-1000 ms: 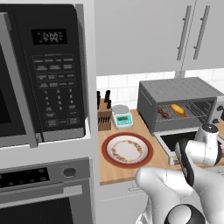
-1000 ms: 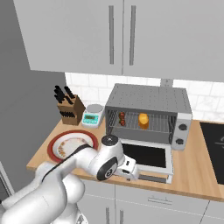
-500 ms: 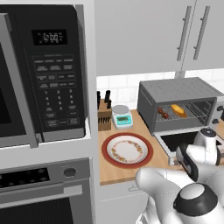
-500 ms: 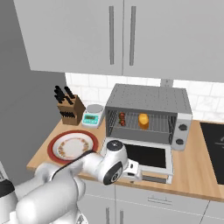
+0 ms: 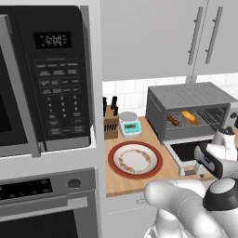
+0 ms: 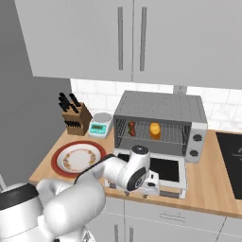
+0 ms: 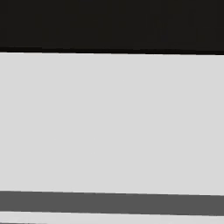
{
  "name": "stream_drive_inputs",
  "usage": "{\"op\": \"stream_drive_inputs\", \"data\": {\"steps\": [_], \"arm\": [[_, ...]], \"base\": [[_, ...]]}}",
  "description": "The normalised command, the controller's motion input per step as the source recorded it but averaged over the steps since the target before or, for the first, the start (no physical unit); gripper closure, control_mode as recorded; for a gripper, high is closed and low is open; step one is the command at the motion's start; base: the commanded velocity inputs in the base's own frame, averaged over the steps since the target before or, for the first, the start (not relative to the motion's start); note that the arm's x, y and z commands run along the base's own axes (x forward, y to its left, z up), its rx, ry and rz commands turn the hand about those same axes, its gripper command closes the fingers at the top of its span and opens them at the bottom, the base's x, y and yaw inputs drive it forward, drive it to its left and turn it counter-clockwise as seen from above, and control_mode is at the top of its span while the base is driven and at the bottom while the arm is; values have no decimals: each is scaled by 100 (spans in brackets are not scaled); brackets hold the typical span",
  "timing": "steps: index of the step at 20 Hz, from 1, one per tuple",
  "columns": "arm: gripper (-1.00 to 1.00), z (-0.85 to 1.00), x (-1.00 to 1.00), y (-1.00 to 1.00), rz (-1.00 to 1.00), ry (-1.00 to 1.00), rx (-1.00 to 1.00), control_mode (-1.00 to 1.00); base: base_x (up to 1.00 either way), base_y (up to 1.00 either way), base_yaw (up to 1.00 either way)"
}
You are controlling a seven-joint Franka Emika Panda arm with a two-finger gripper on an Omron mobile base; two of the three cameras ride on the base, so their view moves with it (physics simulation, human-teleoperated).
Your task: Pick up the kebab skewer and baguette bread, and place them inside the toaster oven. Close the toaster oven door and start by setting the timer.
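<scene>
Toaster oven (image 6: pixel 158 111) sits at the counter's back, its door (image 6: pixel 163 171) dropped flat open, with the baguette bread (image 6: pixel 154 129) and kebab skewer (image 6: pixel 132 128) already on the rack inside. Closing the door looks like the step in hand. The gripper (image 6: pixel 152 185) is low at the door's front edge, fingers hidden so can't tell its spread; next it must lift the door shut, then turn the timer.

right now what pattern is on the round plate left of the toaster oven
The round red-rimmed plate has a white centre with a ring of brown speckles; clearest in the left base view.
</scene>
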Motion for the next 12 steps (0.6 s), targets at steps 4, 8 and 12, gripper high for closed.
{"op": "stream_drive_inputs", "data": {"steps": [4, 8, 12], "arm": [[-100, -13, 33, 19, 1, -19, 0, -100], [-100, -12, 36, 33, 0, -33, 0, -100], [-100, -5, 67, 30, 0, -37, 0, -100]], "base": [[0, 0, 0], [0, 0, 0], [0, 0, 0]]}}
